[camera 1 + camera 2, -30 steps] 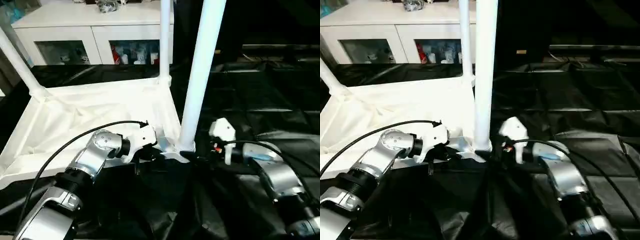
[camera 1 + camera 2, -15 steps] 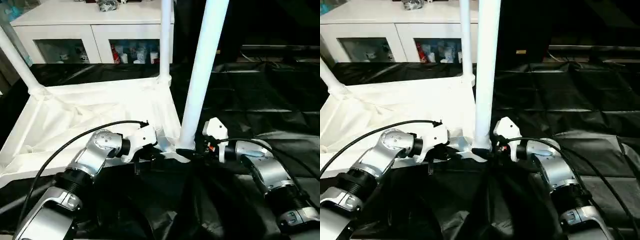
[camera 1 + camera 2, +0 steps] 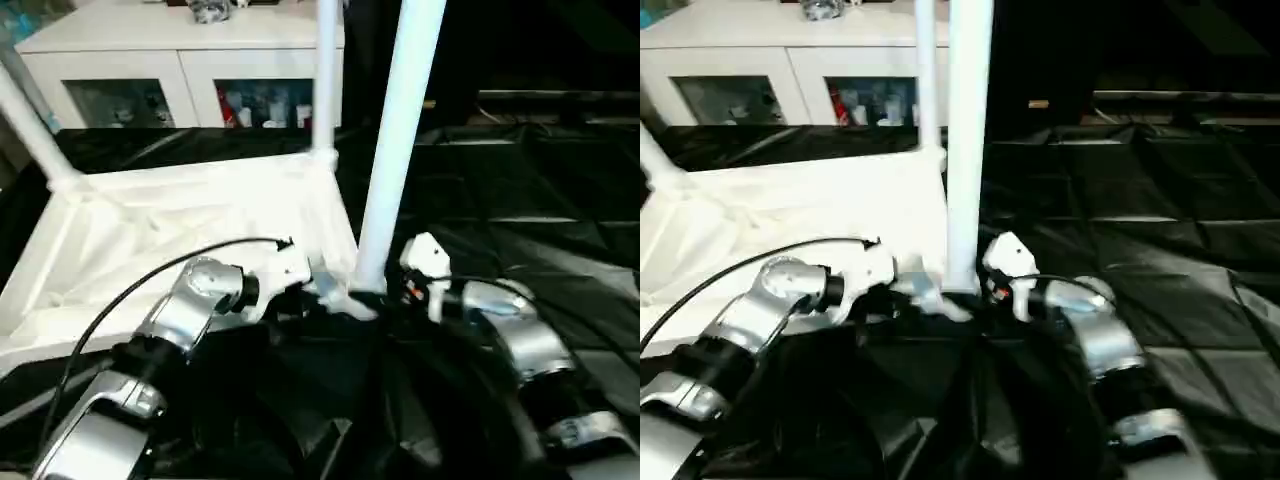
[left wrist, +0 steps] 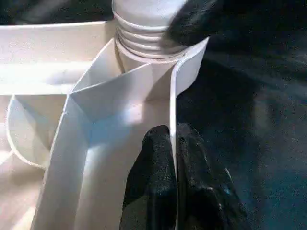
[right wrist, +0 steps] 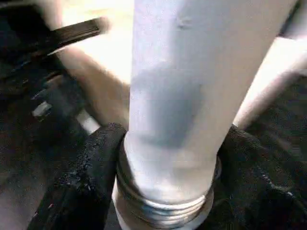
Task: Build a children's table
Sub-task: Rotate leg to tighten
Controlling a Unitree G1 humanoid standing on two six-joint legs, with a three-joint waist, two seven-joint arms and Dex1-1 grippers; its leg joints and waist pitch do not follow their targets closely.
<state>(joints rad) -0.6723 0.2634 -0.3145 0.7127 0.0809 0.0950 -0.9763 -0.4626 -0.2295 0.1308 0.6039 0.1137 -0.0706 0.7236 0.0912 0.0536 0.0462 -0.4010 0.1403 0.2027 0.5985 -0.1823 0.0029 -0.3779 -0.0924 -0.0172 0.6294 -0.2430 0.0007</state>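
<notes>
The children's table lies upside down, its white top (image 3: pixel 180 220) showing the rimmed underside. Three white legs stand up from it: the near leg (image 3: pixel 395 150) at the front right corner, a far leg (image 3: pixel 325 80) behind it, and another leg (image 3: pixel 30 130) at the left. My left gripper (image 4: pixel 172 136) is shut on the thin rim wall (image 4: pixel 171 91) just beside the near leg's threaded socket. My right gripper (image 5: pixel 170 153) reaches in from the right at the foot of the near leg (image 5: pixel 182 96), with a black finger (image 5: pixel 96 163) pressed against each side of it.
A white cabinet (image 3: pixel 150 50) with glass doors stands behind the table. Creased black sheeting (image 3: pixel 540 180) covers the work surface to the right and front. A black cable (image 3: pixel 150 280) arcs over my left forearm.
My right gripper has moved left up to the near leg's foot and its fingers have closed in around it. The left gripper has stayed on the rim. The camera has shifted a little.
</notes>
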